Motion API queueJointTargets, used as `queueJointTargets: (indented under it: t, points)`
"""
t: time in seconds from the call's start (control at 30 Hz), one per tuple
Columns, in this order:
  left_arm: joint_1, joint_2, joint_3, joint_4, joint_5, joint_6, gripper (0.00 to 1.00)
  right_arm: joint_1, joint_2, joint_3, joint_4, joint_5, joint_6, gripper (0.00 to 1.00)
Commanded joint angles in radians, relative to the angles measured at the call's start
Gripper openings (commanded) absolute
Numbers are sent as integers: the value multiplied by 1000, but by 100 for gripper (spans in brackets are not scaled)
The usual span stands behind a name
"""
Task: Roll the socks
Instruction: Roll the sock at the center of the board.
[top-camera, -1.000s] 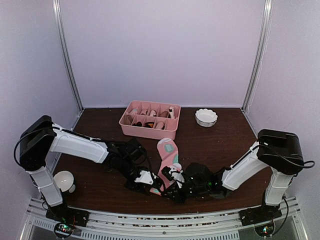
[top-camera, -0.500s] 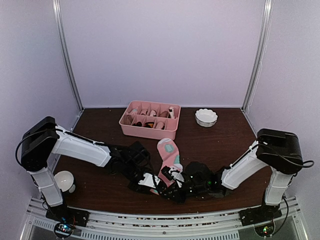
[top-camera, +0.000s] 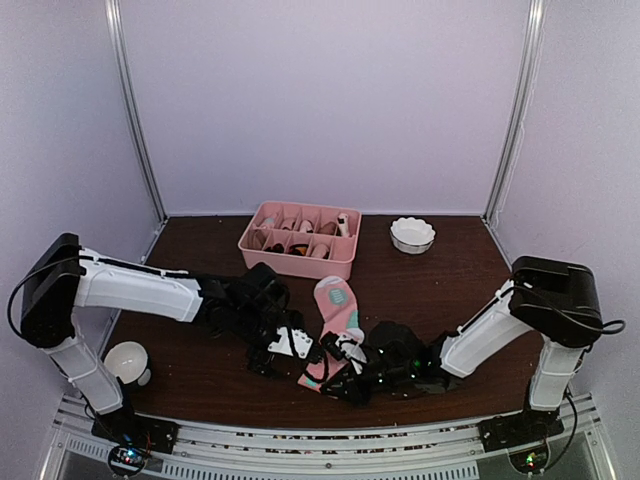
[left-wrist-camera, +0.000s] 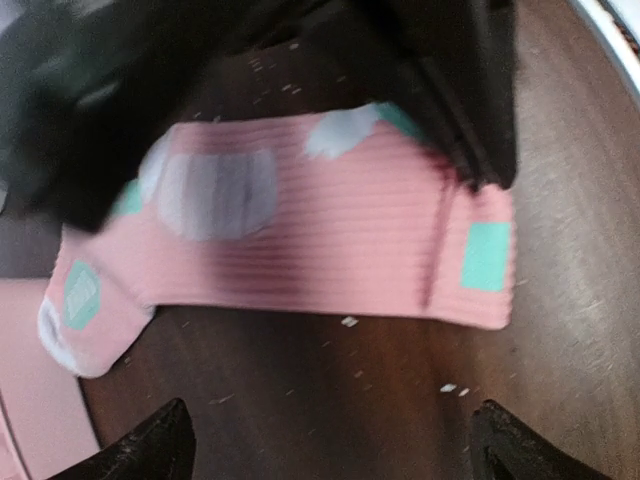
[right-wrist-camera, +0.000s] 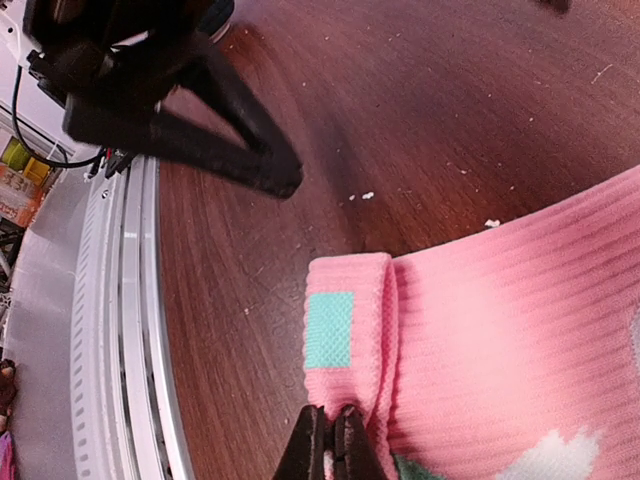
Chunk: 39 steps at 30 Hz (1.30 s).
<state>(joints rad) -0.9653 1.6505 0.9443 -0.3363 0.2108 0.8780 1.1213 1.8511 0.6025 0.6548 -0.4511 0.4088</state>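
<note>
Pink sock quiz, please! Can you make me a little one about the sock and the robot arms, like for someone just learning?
1. True or false: the right tool is shut on the folded edge of the pink sock.
2. The left tool is: A) open, holding nothing; B) shut on the sock; C) holding a spoon.
3. What colour is the square patch on the folded edge?
Key: 1 true; 2 A; 3 teal.
</note>
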Motion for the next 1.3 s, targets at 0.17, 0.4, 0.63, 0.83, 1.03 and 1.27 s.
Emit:
queueJointTargets:
  t: [0.17,0.4,0.63,0.83,1.03,1.27]
  points:
    - [453,-10,349,-314,82,-307,98,0,85,-62,-132,-9,33,0]
    - [409,-130,192,-306,332,11,98,-11,113,-59,-82,-43,76,0]
    - [156,-131,48,-196,360,20,98,-30,149,-98,17,-94,162,0]
    - [43,-35,27,-151,299,93,91,-51,151,-135,73,-114,214,0]
    - [-57,5,-2,0,211,70,82,-57,138,-136,56,-124,227,0]
    - [-116,16,-53,140,143,83,56,-68,131,-121,22,-140,223,0]
